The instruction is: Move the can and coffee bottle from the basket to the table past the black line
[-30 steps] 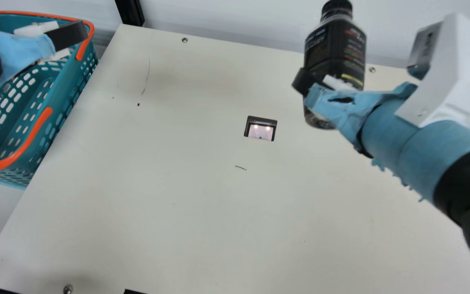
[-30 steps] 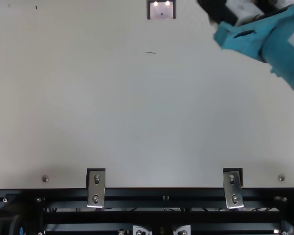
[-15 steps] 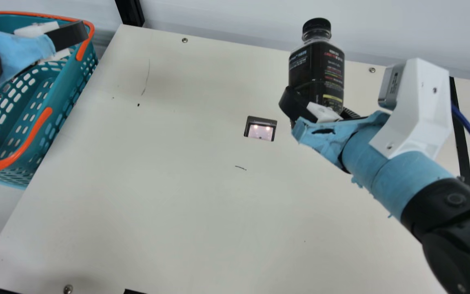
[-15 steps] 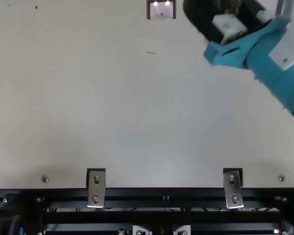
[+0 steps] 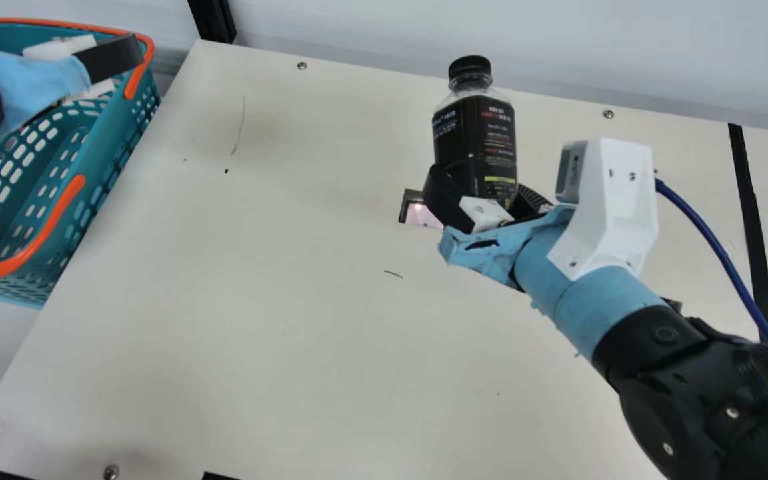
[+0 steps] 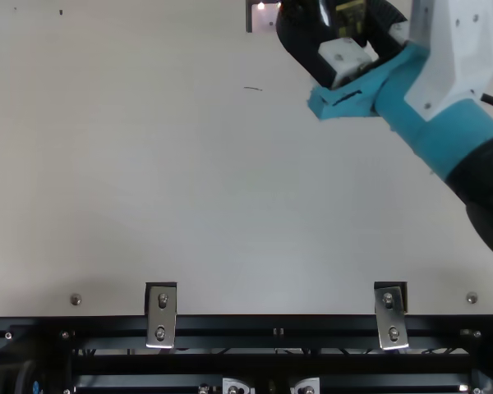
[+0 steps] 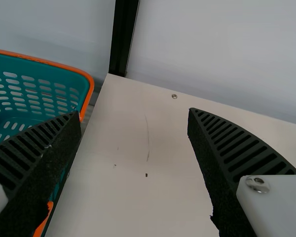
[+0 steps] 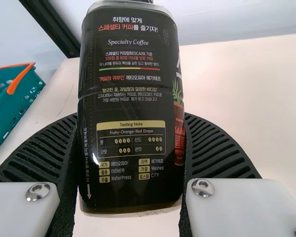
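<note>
My right gripper is shut on the coffee bottle, which stands nearly upright, cap up, left of the black line in the main view. The right wrist view has the bottle's dark label pressed between both ribbed fingers of the right gripper. At the main view's upper left, my left gripper is over the teal basket. Its fingers are wide apart with nothing between them in the left wrist view, where the left gripper has the basket beside one finger.
A small dark-framed plate lies in the table, partly behind the right fingers. A blue cable arcs from the right wrist. Metal brackets line the near edge in the top view. A pale wall stands behind the table.
The right gripper has carried the bottle leftward and toward the near side in the main view. Its cable and the black line have come into sight. The left arm has kept still.
</note>
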### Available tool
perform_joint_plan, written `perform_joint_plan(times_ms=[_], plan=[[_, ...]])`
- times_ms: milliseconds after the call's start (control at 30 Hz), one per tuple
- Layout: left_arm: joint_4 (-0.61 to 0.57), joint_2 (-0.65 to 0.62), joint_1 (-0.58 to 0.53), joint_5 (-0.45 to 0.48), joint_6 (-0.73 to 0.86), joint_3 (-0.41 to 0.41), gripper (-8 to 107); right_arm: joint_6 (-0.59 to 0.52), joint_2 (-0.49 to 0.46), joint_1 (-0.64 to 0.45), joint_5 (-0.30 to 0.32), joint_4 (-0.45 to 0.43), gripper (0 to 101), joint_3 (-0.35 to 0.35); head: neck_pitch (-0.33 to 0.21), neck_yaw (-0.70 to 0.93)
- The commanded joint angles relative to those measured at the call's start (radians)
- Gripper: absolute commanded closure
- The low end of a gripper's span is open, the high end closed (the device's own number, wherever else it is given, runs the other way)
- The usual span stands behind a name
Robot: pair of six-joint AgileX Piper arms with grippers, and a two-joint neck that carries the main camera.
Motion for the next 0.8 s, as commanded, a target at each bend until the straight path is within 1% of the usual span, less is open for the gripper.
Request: perform_joint_plan(times_ms=[0,233,467,767], plan=[[0.000,0.000,0.000,0.000,0.000,0.000,9,-0.007,0.026,0.000,0.001,-0.001,101,-0.018,-0.003,0.006],[0.000,0.000,0.000,0.000,0.000,0.000,9,-0.028,0.101,0.005,0.011,-0.003,101,-0.091,-0.003,0.006],[0.000,0.000,0.000,0.000,0.000,0.000,9,-0.047,0.164,0.011,0.036,0.000,101,-0.164,-0.003,0.006],[0.000,0.000,0.000,0.000,0.000,0.000,9,-0.085,0.220,0.013,0.072,0.018,101,-0.227,-0.003,0.006]])
